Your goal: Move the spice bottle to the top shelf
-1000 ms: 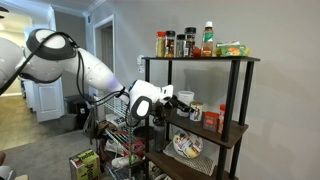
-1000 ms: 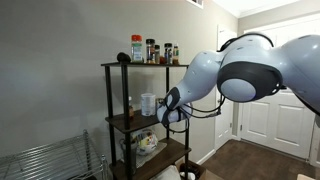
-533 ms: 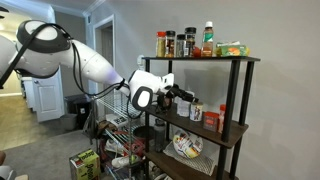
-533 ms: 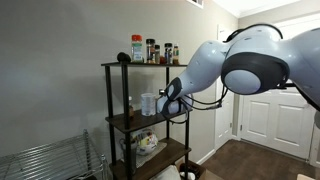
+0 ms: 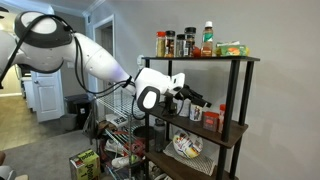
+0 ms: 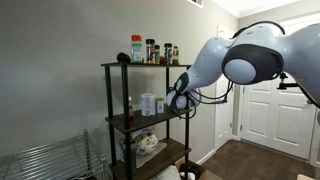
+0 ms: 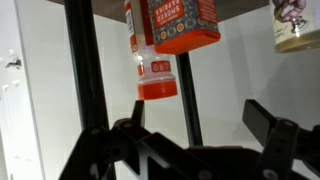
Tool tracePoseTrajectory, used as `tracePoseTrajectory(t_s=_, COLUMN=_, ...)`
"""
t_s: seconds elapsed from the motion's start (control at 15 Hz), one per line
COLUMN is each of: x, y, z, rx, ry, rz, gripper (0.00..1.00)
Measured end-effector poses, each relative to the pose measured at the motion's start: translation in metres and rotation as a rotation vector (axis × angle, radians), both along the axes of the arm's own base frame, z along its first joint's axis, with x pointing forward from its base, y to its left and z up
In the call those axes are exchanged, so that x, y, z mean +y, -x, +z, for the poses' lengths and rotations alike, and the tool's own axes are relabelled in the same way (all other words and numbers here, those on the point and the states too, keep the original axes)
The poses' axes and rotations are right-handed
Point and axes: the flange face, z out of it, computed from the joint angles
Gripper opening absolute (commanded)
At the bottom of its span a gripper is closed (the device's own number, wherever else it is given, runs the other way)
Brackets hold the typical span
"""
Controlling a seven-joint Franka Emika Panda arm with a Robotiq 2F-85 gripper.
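One short reach: spice bottle ahead of open jaws

Gripper (image 7: pixel 195 110) is level with the middle shelf (image 5: pixel 238 128), jaws spread wide with nothing between them. The spice bottle (image 7: pixel 185 25) stands upright on that shelf, straight ahead of the gap and not yet inside it; the wrist view shows it upside down. A slim bottle (image 7: pixel 155 72) sits just beside it and looks easy to clip when closing. The top shelf (image 5: pixel 248 58) is one board above the middle shelf.

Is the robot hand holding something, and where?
Nothing is held. The gripper is open and empty; the spice bottle is ahead of it, untouched.
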Motion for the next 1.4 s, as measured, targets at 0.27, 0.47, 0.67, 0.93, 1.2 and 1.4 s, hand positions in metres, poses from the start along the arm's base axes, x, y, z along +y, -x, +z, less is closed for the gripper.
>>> tracePoseTrajectory(t_s=0.27, x=-0.015, y=0.0, z=-0.009, rx=0.024, ry=-0.014, rz=-0.001, gripper=1.0)
tracePoseTrajectory(t_s=0.47, x=-0.015, y=-0.001, z=-0.013, rx=0.035, ry=-0.017, rz=0.007, gripper=1.0)
tracePoseTrajectory(t_s=0.67, x=-0.003, y=-0.004, z=-0.023, rx=0.062, ry=-0.034, rz=0.034, gripper=1.0)
tracePoseTrajectory(t_s=0.93, x=0.001, y=-0.005, z=-0.037, rx=0.113, ry=-0.066, rz=0.038, gripper=1.0)
tracePoseTrajectory(t_s=1.2, x=-0.013, y=-0.004, z=-0.037, rx=0.158, ry=-0.078, rz=0.002, gripper=1.0)
tracePoseTrajectory(t_s=1.4, x=-0.01, y=-0.009, z=-0.032, rx=0.192, ry=-0.077, rz=0.001, gripper=1.0)
